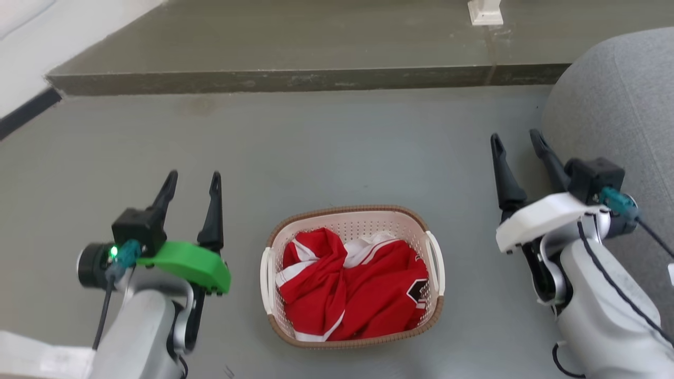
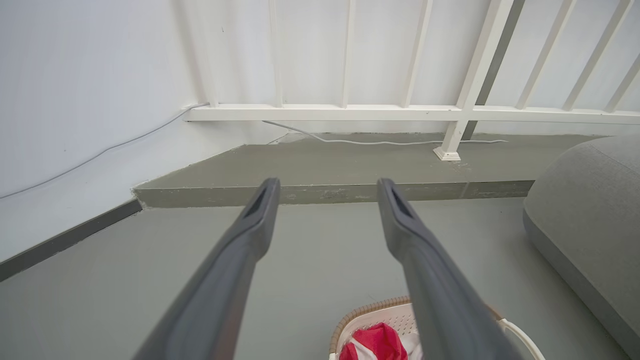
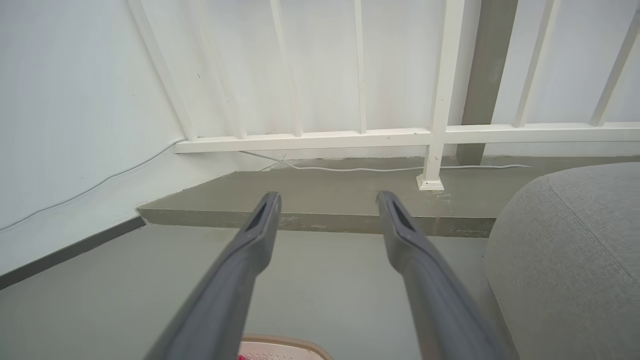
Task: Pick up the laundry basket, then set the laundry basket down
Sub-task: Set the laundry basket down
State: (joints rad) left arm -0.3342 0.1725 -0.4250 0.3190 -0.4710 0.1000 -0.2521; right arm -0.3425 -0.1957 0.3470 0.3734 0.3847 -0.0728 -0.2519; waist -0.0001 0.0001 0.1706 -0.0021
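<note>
The laundry basket (image 1: 352, 218) stands on the grey floor at the lower middle of the head view, cream-white and perforated, with a brown woven-look rim and a white handle on each side. Red and white clothing (image 1: 353, 287) fills it. My left gripper (image 1: 192, 179) hangs open to the basket's left, well apart from it. My right gripper (image 1: 517, 138) is open to the right and further away, beside a grey cushion. The basket's far rim (image 2: 367, 307) peeks in at the bottom of the left wrist view, between the open fingers of the left gripper (image 2: 327, 187). In the right wrist view the right gripper (image 3: 327, 200) is open above the basket rim (image 3: 285, 342).
A raised concrete step (image 1: 295, 79) runs across the far side, with a white railing post (image 1: 484, 13) on it. A big grey cushion (image 1: 621, 105) sits at the right. A white wall and dark skirting (image 1: 26, 110) lie at the left. A cable (image 2: 350, 141) trails along the step.
</note>
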